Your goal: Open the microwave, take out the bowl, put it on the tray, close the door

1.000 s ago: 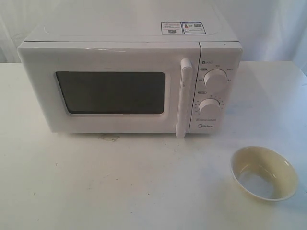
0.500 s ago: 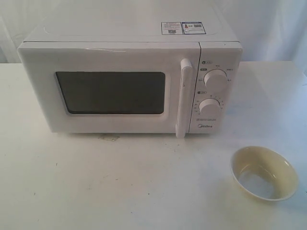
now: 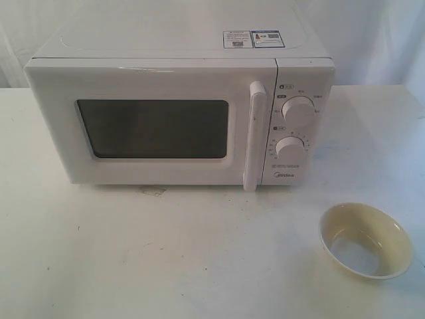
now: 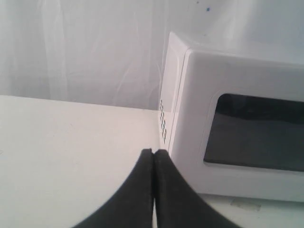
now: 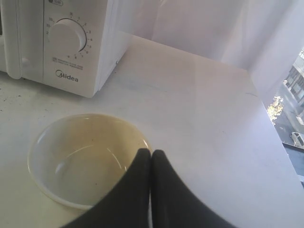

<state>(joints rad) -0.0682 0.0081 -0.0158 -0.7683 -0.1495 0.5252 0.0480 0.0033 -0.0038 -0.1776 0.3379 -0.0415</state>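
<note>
The white microwave (image 3: 179, 100) stands at the back of the table with its door (image 3: 153, 126) closed and the vertical bar handle (image 3: 254, 136) beside the two knobs (image 3: 295, 111). The cream bowl (image 3: 364, 239) rests empty on the table at the front right; the right wrist view shows the bowl (image 5: 85, 156) too. No tray shows in any view. Neither arm appears in the exterior view. My left gripper (image 4: 153, 151) is shut and empty well short of the microwave's left front corner (image 4: 180, 118). My right gripper (image 5: 151, 152) is shut and empty, well above the table and short of the bowl.
The white tabletop (image 3: 166, 252) spreads in front of the microwave, with a small scuff mark (image 3: 154, 191) below the door. White cloth (image 3: 378, 40) hangs behind the table. A window with a street view (image 5: 292, 90) lies past the table's right edge.
</note>
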